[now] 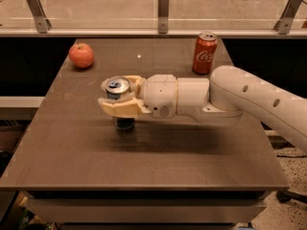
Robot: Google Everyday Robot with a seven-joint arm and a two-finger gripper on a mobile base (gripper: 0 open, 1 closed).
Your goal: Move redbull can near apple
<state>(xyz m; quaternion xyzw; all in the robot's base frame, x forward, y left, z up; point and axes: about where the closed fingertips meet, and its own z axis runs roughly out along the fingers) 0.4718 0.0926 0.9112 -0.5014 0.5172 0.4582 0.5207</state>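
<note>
The redbull can (pixel 118 86) stands upright near the middle of the table; its silver top with a blue tab shows, and its base shows below the fingers. My gripper (pixel 116 95) reaches in from the right and is shut on the can, with its cream fingers (pixel 118 109) around the can's body. The apple (pixel 81 55), round and red-orange, sits at the table's far left corner, well apart from the can.
A red Coca-Cola can (pixel 205 52) stands at the far right of the brown table (pixel 158 162), just behind my arm. A glass railing with metal posts (pixel 163 4) runs along the back edge. Dark gaps flank the table.
</note>
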